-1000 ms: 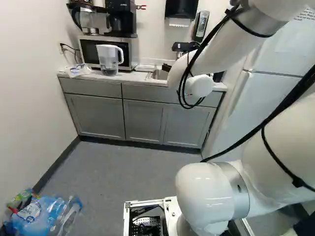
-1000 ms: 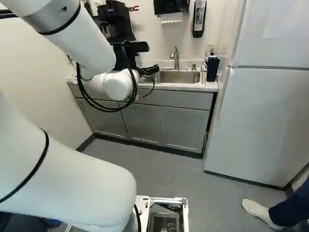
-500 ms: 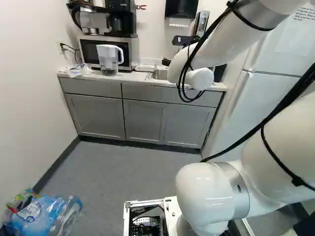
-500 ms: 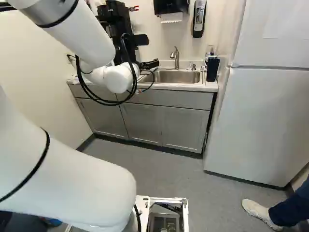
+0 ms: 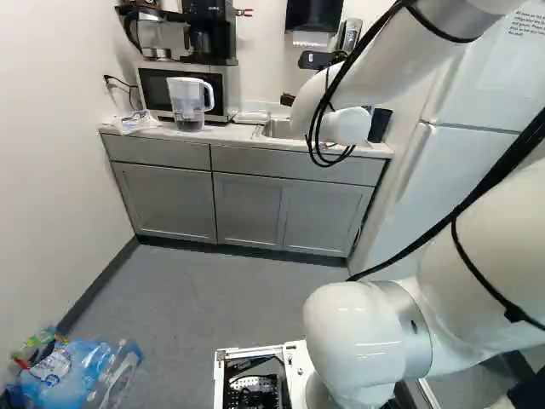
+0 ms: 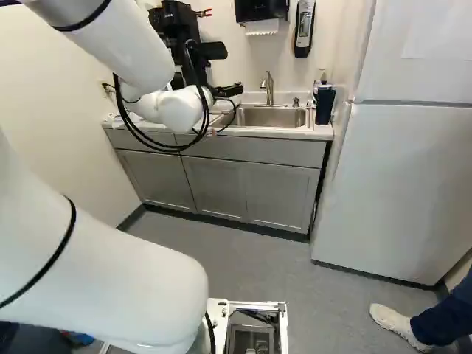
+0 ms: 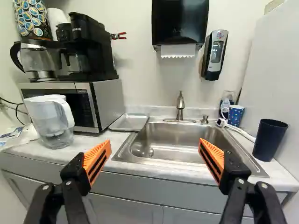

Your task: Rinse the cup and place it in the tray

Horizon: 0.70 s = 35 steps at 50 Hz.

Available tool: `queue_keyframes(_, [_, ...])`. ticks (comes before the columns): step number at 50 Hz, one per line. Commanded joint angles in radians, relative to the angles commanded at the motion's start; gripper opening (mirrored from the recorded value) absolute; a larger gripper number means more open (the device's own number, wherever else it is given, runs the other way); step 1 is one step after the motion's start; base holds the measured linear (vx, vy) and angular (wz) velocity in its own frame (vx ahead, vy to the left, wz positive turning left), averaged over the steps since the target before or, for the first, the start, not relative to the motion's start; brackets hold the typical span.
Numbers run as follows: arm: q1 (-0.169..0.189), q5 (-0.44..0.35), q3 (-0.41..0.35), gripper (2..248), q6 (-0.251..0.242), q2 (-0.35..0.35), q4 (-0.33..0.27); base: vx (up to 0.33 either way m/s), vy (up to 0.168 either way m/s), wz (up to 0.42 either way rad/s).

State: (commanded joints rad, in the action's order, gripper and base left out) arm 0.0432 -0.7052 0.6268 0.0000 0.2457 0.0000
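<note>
Two orange-padded fingers of the gripper (image 7: 155, 143) are being held wide apart with nothing between them, and are being aimed over the counter's front edge (image 7: 140, 173) toward the sink (image 7: 175, 144). Beside the basin, on the refrigerator (image 6: 398, 184) side, the dark blue cup (image 7: 269, 140) is being supported upright by the counter; it is being taken as the likely cup to rinse, though a spotted cup (image 7: 236, 115) is also being seen farther back. Reaching it is being judged the step in hand: a sideways shift is being called for, then a level approach at mid-wall, with one finger being passed on each side and the refrigerator being cleared. A light, even squeeze is being advised, lest the wall be dented or tipped. Beyond, the tray (image 7: 129, 122) is being left for later, as is the faucet (image 7: 180, 107).
</note>
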Motion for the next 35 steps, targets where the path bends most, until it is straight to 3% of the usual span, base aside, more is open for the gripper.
queue_keyframes(35, [-0.001, 0.069, 0.077, 247, 0.000, -0.003, 0.000, 0.000, 0.000, 0.000])
